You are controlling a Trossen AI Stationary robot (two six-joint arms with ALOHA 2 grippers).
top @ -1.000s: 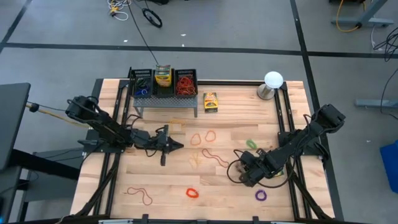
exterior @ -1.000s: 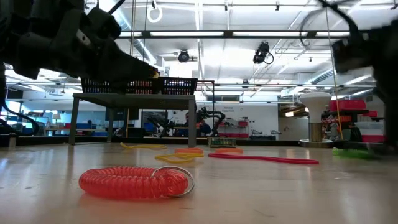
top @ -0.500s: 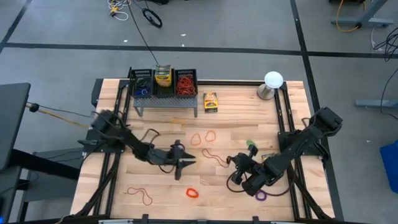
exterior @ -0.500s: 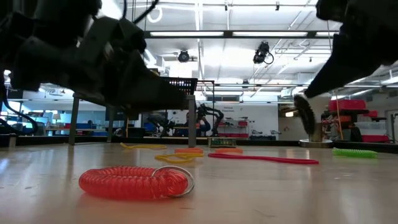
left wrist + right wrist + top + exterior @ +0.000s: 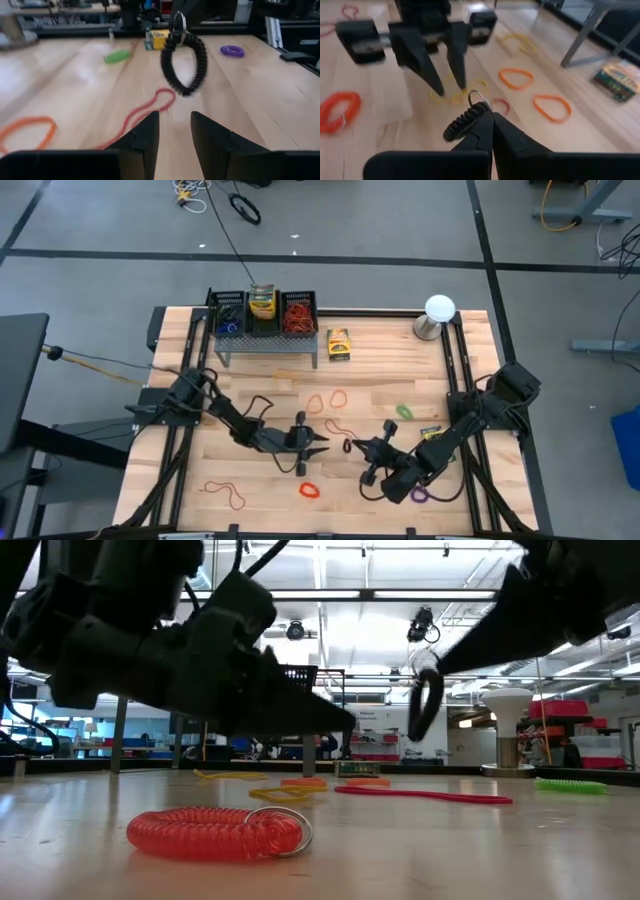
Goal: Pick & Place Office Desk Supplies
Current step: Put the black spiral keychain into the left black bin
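Note:
A black coiled loop with a metal ring hangs above the table's middle, with my right gripper shut on it. My left gripper faces it from the table's left, open, its fingertips a short way from the loop and touching nothing. Loose bands lie flat on the wood: a red coil, a purple coil, a green coil, and orange loops. One crayon box lies by the rack, another beside the right arm. My right gripper pinches the black coil's top stretch, right beside its metal ring, between its two fingers. The fingers reach in from the table's right, slanting a little downward. The loop hangs below them, clear of the table.
A raised wire rack with three bins stands at the far left of centre, holding bands and a crayon box. A white ball on a metal base stands at the far right. A long red band lies on the wood between the arms.
My left gripper has moved down and toward the table's right and near edge, and has opened. My right gripper has moved toward the table's left and rolled its wrist, carrying the black coil, which now hangs in front of the left fingers.

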